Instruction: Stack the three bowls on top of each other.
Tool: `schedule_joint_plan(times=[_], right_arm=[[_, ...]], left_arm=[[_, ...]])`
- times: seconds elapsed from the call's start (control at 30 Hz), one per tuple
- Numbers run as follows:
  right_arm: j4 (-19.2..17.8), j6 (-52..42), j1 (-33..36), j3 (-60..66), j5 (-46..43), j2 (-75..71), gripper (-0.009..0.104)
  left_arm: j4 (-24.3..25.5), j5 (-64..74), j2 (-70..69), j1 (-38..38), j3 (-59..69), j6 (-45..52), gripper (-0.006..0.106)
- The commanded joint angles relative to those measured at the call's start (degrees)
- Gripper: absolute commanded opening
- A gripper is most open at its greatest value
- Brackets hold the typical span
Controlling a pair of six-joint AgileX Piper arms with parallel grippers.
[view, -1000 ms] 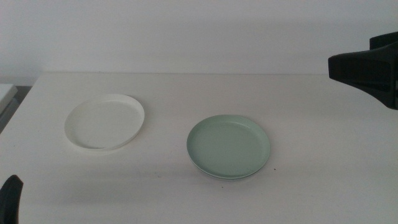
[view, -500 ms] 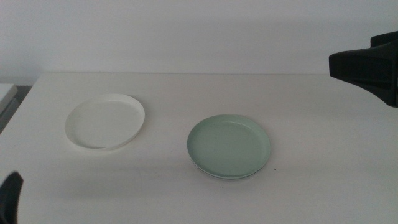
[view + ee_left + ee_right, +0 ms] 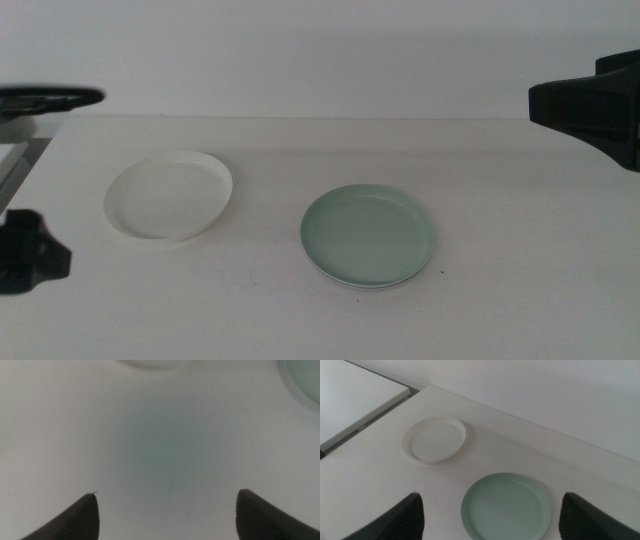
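Note:
The white bowl sits on the left of the table. The mint green bowl sits at the middle, with a pale rim showing beneath it, so it lies on another dish; no grey bowl shows otherwise. My left gripper is at the left edge, short of the white bowl. Its wrist view shows it open over bare table, with the white bowl's edge and the green bowl's edge ahead. My right gripper hangs high at the right, open, looking down on the white bowl and green bowl.
A dark part of the left arm shows at the upper left. The table's left edge borders a gap and a second white surface. A pale wall stands behind the table.
The left arm has risen into view at the left edge, and a dark part of it has appeared at the upper left. The bowls and the right arm have not moved.

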Motion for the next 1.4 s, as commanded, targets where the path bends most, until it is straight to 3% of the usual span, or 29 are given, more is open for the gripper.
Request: schedule_joint_plan(times=[0.0,0.1,0.37,0.6,1.03,1.17,1.37], right_arm=[[-0.1,-0.3,0.0,0.2,-0.7,-0.3,0.085],[-0.1,-0.3,0.0,0.2,-0.7,-0.3,0.085],[-0.1,-0.3,0.0,0.2,-0.7,-0.3,0.085],[-0.1,-0.3,0.0,0.2,-0.7,-0.3,0.085],[-0.1,-0.3,0.0,0.2,-0.7,-0.3,0.085],[-0.1,-0.3,0.0,0.2,-0.7,-0.3,0.085],[-0.1,-0.3,0.0,0.2,-0.7,-0.3,0.085]], left_arm=[[-1.0,-0.6,4.0,0.0,-1.9,0.0,0.094],[-0.8,-7.8,8.4,0.0,-2.1,-4.1,0.094],[2.3,-6.2,30.4,2.5,-15.0,-4.7,0.094],[-3.1,-7.8,50.4,7.2,-30.8,-1.6,0.094],[-4.5,-8.9,72.9,10.1,-47.3,3.5,0.093],[-6.4,-9.9,75.6,10.1,-47.4,5.5,0.088],[-6.5,-10.7,77.5,10.1,-47.4,5.6,0.072]])
